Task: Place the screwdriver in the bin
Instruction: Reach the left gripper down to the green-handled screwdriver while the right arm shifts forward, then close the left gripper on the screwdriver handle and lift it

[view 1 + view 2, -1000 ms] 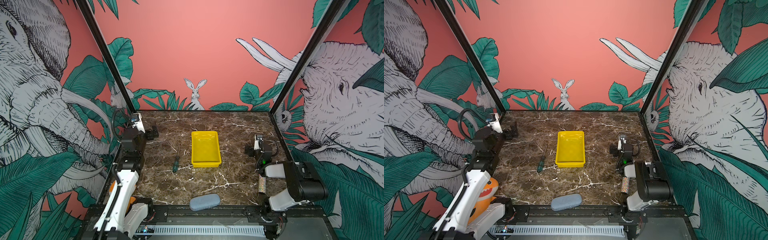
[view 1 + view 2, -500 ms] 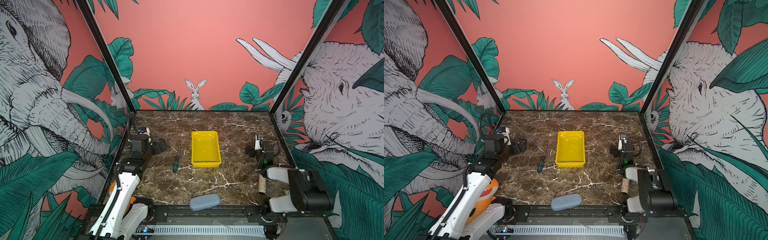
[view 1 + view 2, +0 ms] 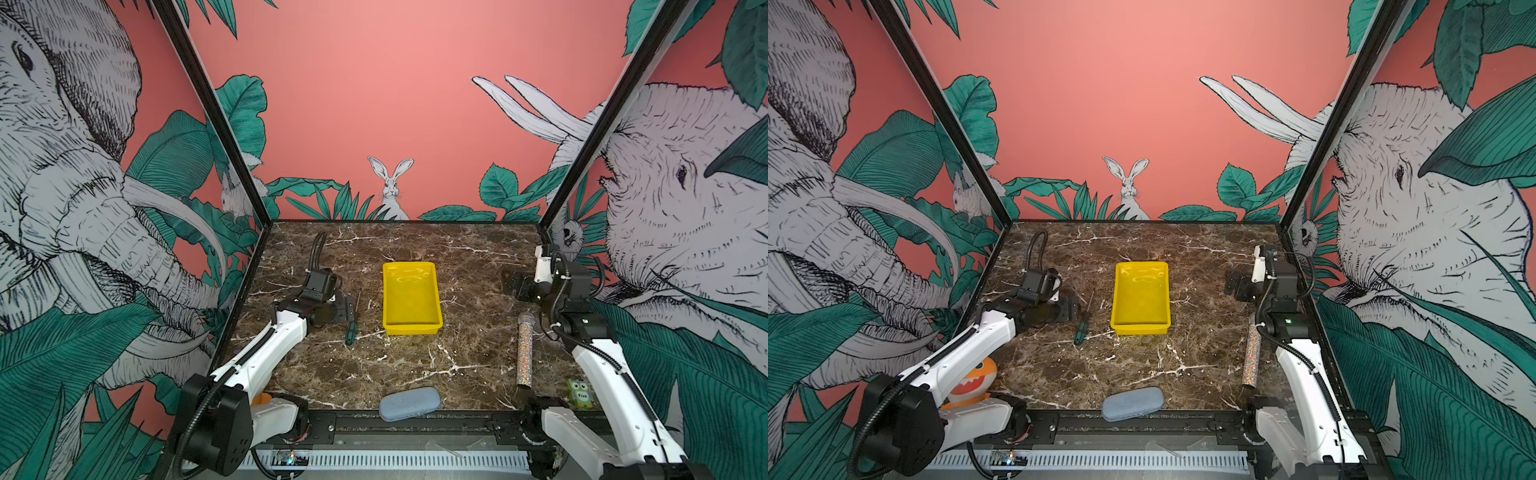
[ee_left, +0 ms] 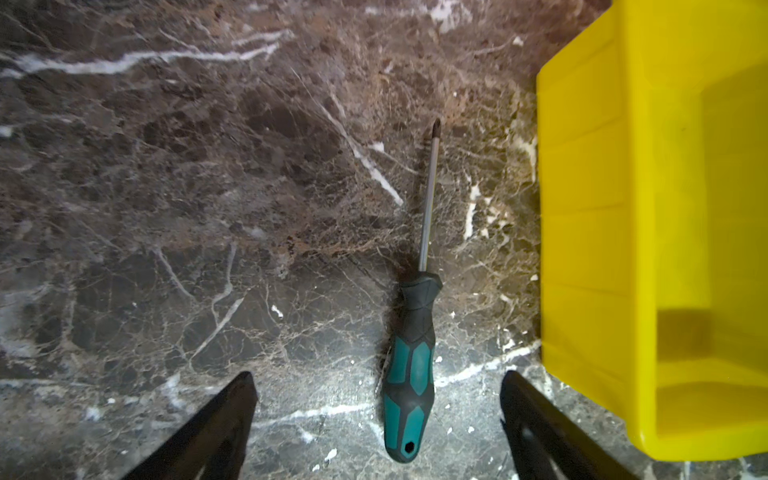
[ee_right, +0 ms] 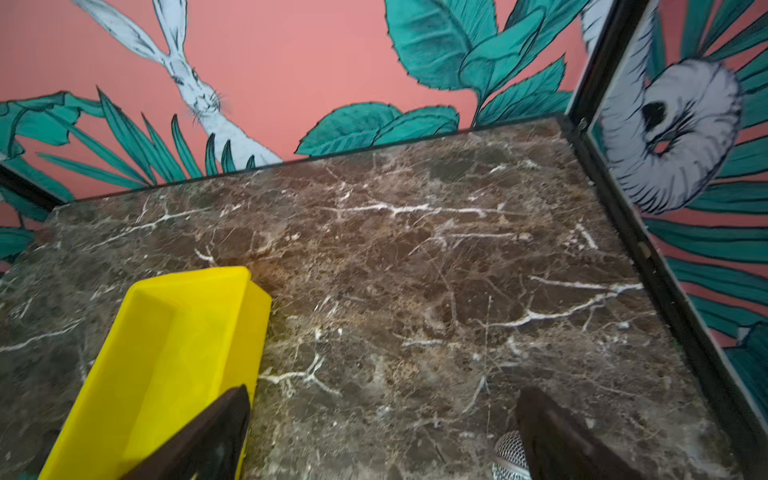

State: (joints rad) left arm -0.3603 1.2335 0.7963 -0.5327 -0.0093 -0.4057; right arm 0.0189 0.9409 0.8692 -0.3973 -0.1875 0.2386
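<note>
Case: we find the grey-blue case (image 3: 409,404) on the table (image 3: 415,365) at its front edge, untouched.
Cylinder: a glittery silver cylinder (image 3: 525,349) lies along the right edge, out of play.
Screwdriver: the screwdriver (image 4: 409,374) lies flat left of the table's middle, handle toward the front edge and shaft toward the rear. It is just beside the bin's long wall, not touching it.
Left pincer: the left gripper (image 4: 377,378) hangs over the handle, jaws spread wide to either side, gripping nothing.
Bin: the yellow bin (image 3: 411,330) sits at the table's middle, empty.
Right pincer: the right gripper (image 5: 382,399) waits by the right edge, jaws apart and empty.
Handling: we judge the tool light and rigid. The thin round shaft would likely slip or roll; the rubbery, contoured handle should not.
Hold: we would close across the thick of the handle.
Change: a second ago the left arm stood back by the left edge, well clear of the tool. It has since swung in and dropped over it. Screwdriver, bin and case have not moved.
</note>
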